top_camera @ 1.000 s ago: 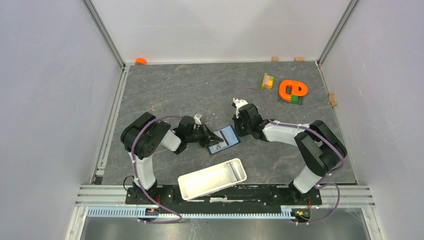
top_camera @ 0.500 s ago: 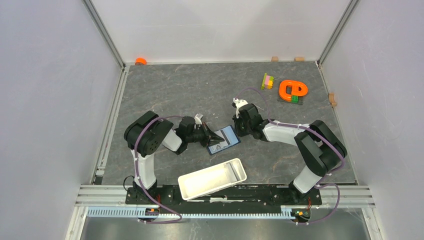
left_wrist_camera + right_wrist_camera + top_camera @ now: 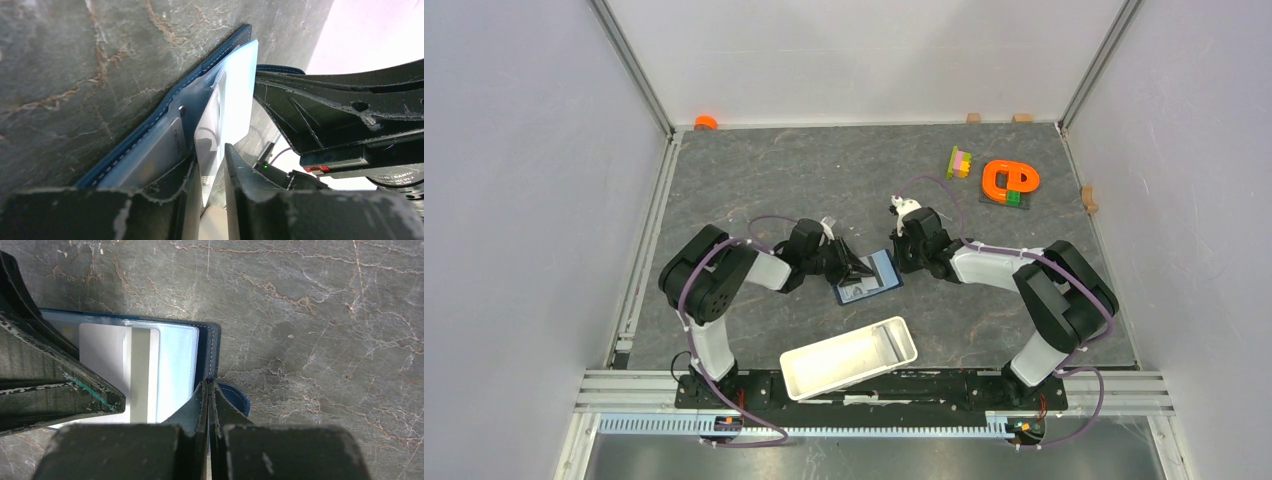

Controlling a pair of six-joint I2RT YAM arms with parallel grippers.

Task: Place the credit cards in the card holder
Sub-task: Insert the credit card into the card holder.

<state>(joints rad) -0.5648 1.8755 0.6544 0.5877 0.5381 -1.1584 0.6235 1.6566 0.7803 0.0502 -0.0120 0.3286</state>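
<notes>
**Card fed into open wallet.** At the near edge, a long white tray (image 3: 824,372) is seen lying between the two arm bases, apart from both grippers. Just beyond it, mid-table, the card holder (image 3: 876,284) is spread open on the grey stone-patterned table (image 3: 774,180) and is worked from both sides.

Its right edge is pinched by the right gripper (image 3: 208,386). The fingers are pressed together on the navy rim, so the wallet is pinned flat. From the left, a white card (image 3: 212,125) stands edge-on between the left gripper's opening fingers and is partly slid under the holder's clear sleeve. A second, grey card (image 3: 162,147) is already lodged in the pocket beside it.

Over the past second the left arm's wrist has been swung a little farther from the bases and its gripper re-angled against the holder. The right arm has hardly been moved, and the holder has been nudged only slightly.

This is judged to mean that the card is being fed deeper into its slot. The insertion is not yet finished, since part of the card is still outside the sleeve between the fingers. Whether more cards wait in the tray cannot be told.

At the far right, an orange ring toy (image 3: 1009,180) and a small stack of coloured blocks (image 3: 960,162) are left well apart from the work.
</notes>
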